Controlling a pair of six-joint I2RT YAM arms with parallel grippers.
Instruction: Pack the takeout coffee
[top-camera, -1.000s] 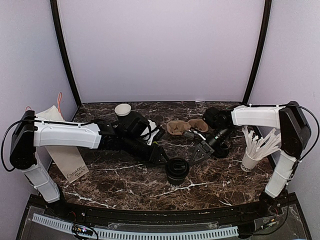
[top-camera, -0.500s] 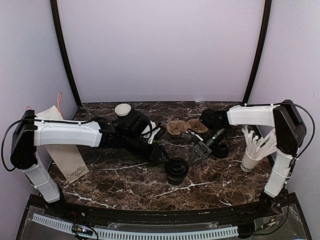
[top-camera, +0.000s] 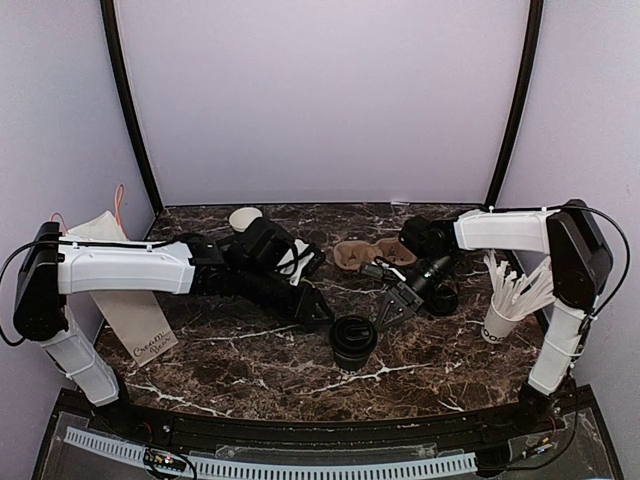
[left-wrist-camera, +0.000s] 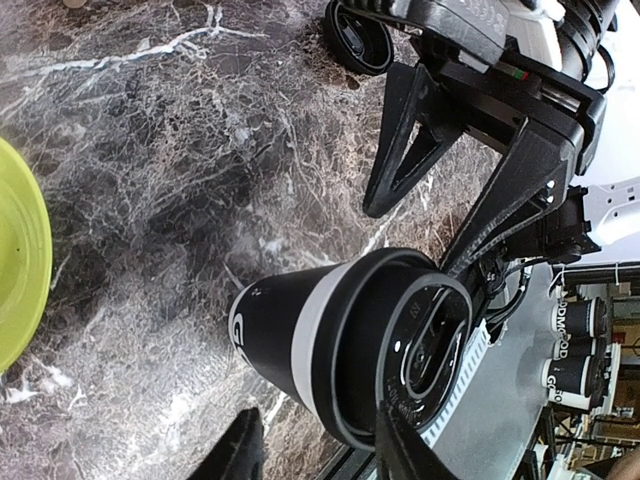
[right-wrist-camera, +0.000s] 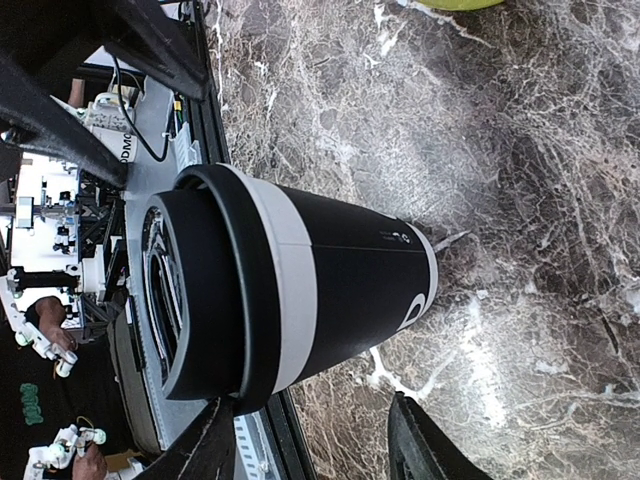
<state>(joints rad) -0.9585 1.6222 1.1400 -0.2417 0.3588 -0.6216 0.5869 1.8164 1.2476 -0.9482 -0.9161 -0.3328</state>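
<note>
The takeout coffee (top-camera: 353, 340), a small black paper cup with a pale band under its black plastic lid and white lettering low on its side, is standing upright around the middle of the marble desk (top-camera: 250, 370), nearer the front edge. The left end effector (top-camera: 322, 310) is hovering just beside it, fingers apart and gripping nothing. The right end effector (top-camera: 392, 312) is about half open, also empty. Compared with a second ago, both are sitting about as far from the cup as before, and the cup is keeping its spot.
</note>
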